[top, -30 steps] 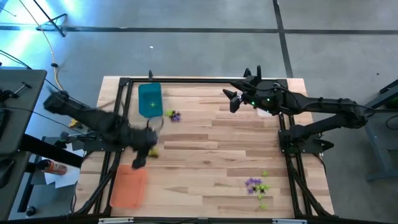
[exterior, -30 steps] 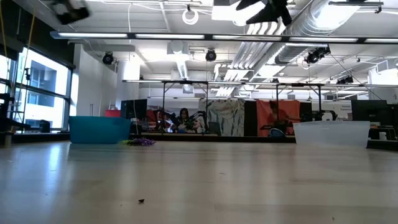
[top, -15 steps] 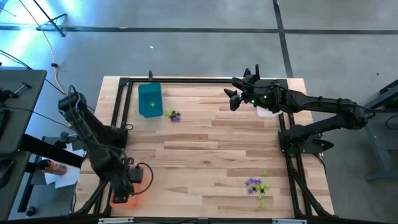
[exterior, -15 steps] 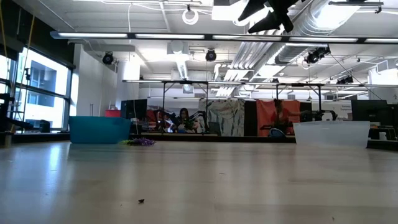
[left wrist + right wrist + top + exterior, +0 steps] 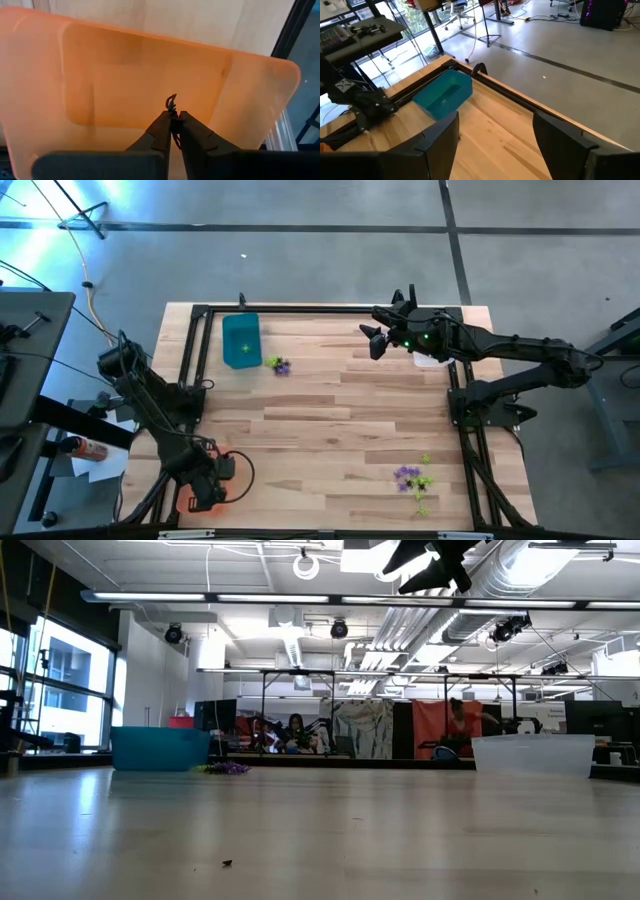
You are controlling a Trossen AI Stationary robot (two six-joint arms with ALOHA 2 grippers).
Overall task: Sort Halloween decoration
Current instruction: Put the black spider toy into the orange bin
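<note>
My left gripper point(image 5: 171, 116) points down over the orange tray point(image 5: 100, 85) at the table's near left corner point(image 5: 205, 496), shut on a tiny dark spiky decoration point(image 5: 171, 102). The arm hides most of the tray in the high view. More purple, green and dark decorations lie in a pile point(image 5: 413, 478) at the near right, and a few point(image 5: 279, 365) lie beside the teal tray point(image 5: 241, 340). My right gripper point(image 5: 372, 340) hangs open high over the far right of the table point(image 5: 495, 137), holding nothing. My left gripper pinches the dark decoration between its two fingertips point(image 5: 162, 122), coming from above and pointing down. The decoration's upper curl point(image 5: 171, 101) sticks out past the fingertips. It hangs clear above the orange tray's floor.
A clear tray point(image 5: 533, 753) stands at the far right, partly under my right arm. The black frame rails point(image 5: 190, 360) run along the table's sides. A tiny dark speck point(image 5: 227, 863) lies on the bare wood near the front. People show in the room beyond.
My left gripper has swung from the middle left of the table toward the near left corner. It has sunk and tipped to point down over the orange tray.
</note>
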